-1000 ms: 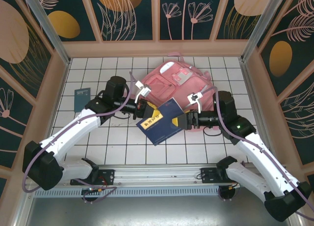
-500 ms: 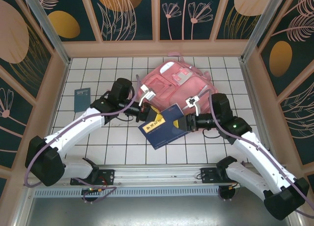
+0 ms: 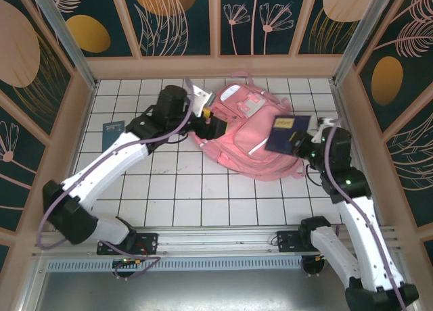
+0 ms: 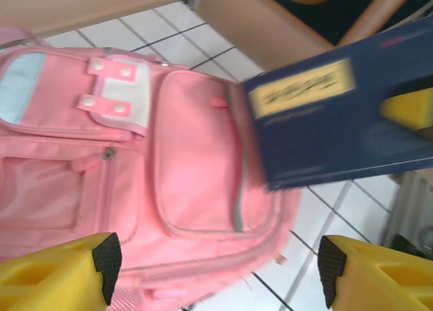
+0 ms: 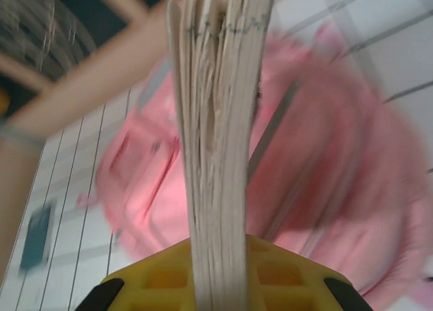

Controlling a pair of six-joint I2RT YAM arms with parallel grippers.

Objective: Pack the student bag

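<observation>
The student bag lies flat on the white-tiled bench, front pockets facing up. Its long axis runs diagonally. The handle end points toward the far wall. The bottom end points toward the near edge, angled to the right arm's side. The left claw hangs over the bag's far-left edge. Its jaws are spread wide and hold nothing. The right claw is at the bag's right edge and is clamped on the lower end of a dark blue book. The book stands raised above that side of the bag, with its yellow label plate toward the bag. A small dark booklet lies flat on the bench well to the left of the bag. The top view gives the bag's full outline and the position of both arms. The left wrist view adds detail. The left claw frames the bag, a white patch with pink tabs, a silvery stripe beside a pocket, and the book tilted over the bag's far-right corner. The right wrist view shows the book edge-on. Its page block is pinched in the right claw, with the blurred bag beyond.
</observation>
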